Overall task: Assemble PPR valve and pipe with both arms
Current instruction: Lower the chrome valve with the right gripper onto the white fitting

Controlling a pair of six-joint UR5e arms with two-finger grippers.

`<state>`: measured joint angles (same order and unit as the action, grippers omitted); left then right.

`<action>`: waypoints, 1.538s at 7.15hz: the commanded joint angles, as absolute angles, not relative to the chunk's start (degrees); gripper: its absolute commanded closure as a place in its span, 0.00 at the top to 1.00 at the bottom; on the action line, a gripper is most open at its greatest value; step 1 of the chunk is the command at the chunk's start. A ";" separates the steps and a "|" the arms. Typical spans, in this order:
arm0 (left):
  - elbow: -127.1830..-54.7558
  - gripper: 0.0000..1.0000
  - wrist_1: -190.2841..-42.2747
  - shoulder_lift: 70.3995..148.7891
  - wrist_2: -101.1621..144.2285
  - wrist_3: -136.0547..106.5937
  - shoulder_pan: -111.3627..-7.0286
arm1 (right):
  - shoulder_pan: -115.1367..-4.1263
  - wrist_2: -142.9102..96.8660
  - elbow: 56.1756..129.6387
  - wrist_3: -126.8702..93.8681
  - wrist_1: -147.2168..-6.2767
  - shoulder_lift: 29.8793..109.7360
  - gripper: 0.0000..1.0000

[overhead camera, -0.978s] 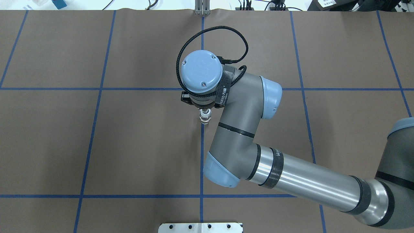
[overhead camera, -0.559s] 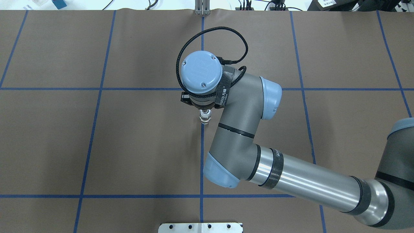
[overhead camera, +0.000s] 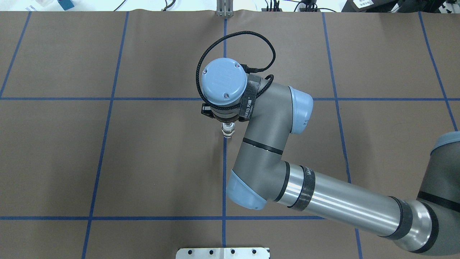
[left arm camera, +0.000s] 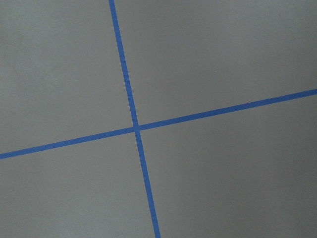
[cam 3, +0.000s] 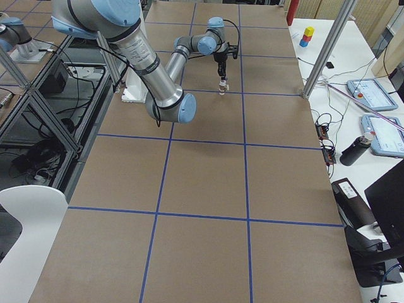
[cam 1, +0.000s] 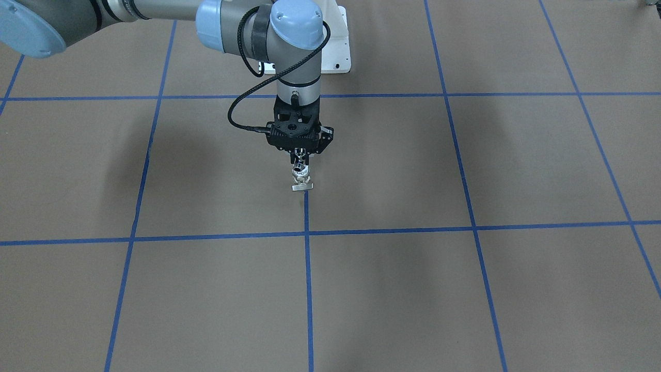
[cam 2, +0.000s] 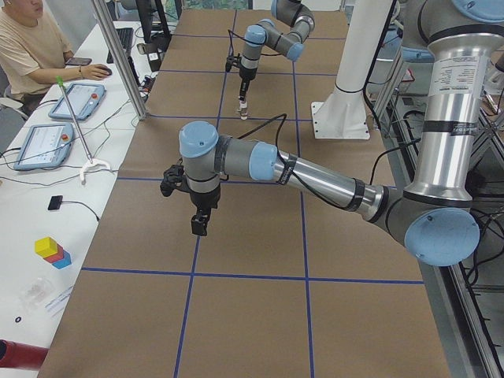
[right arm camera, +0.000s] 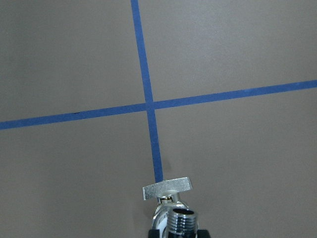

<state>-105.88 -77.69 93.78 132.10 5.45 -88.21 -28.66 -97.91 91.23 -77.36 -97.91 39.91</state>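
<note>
My right gripper [cam 1: 299, 155] points straight down over the table's middle and is shut on the PPR valve [cam 1: 301, 181]. The valve's flat tab [right arm camera: 167, 188] hangs lowest, just over a blue tape line; I cannot tell whether it touches the table. A chrome threaded tube [right arm camera: 181, 220], seemingly the pipe, sits against the valve at my fingers, and the two look like one piece [overhead camera: 228, 130]. In the overhead view the wrist hides the gripper. My left gripper [cam 2: 200, 224] shows only in the exterior left view, far from the valve, and I cannot tell whether it is open or shut. The left wrist view shows only table.
Brown table paper [overhead camera: 154, 162] carries a blue tape grid. The white pedestal base [cam 1: 335, 57] stands behind my right gripper. In the exterior left view an operator [cam 2: 31, 47] sits at a side desk with tablets [cam 2: 43, 146], behind an aluminium post [cam 2: 118, 55].
My right wrist has shifted very slightly toward the near side of the overhead view. The fitting stays in the gripper at almost the same spot.
</note>
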 commanded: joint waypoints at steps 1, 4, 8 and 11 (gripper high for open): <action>-105.91 1.00 -77.70 93.78 132.10 5.45 -88.16 | -28.65 -97.91 91.23 -77.34 -97.91 39.99 0.25; -105.91 1.00 -77.70 93.78 132.10 5.54 -88.24 | -28.65 -97.91 91.23 -77.43 -97.82 39.99 0.33; -105.91 1.00 -77.70 93.69 132.10 5.54 -88.24 | -28.65 -97.82 91.23 -77.43 -97.82 39.99 0.61; -106.00 1.00 -77.70 93.78 132.10 5.54 -88.24 | -28.65 -97.82 91.32 -77.70 -97.82 40.08 0.61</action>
